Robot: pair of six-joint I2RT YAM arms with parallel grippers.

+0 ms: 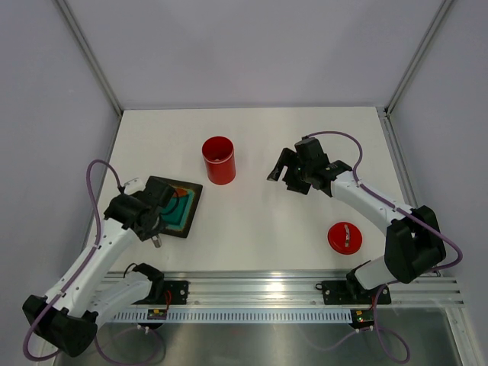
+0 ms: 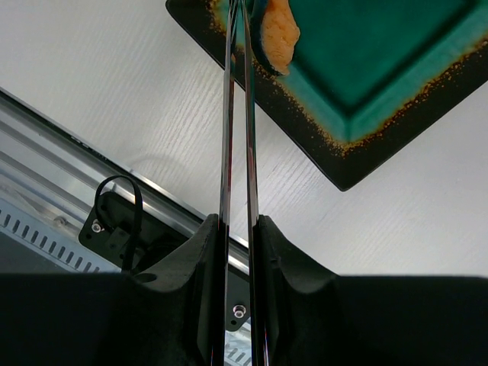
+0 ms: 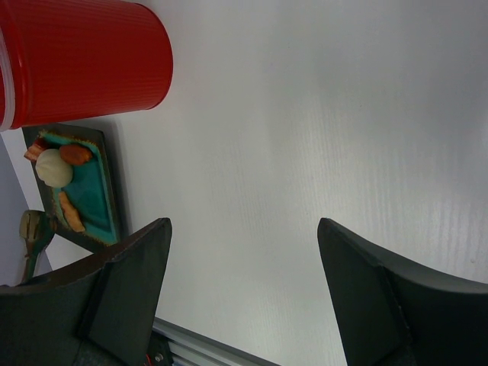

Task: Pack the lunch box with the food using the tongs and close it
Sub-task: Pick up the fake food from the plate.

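So the left end effector [image 2: 236, 229] is clamped on the tongs [image 2: 227, 130], which run straight out over the tray [image 2: 343, 164]. Their tips are at the orange piece [image 2: 278, 34], probably pinching it, hard to say. The lunch box [image 1: 219, 160] stands beyond the tray, to its right. The right end effector [image 3: 244, 236] gapes empty, well right of the tray.

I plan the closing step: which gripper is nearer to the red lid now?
Right. The right gripper hovers beyond the lid, toward the red canister; the left gripper is far across the table, at the black tray.
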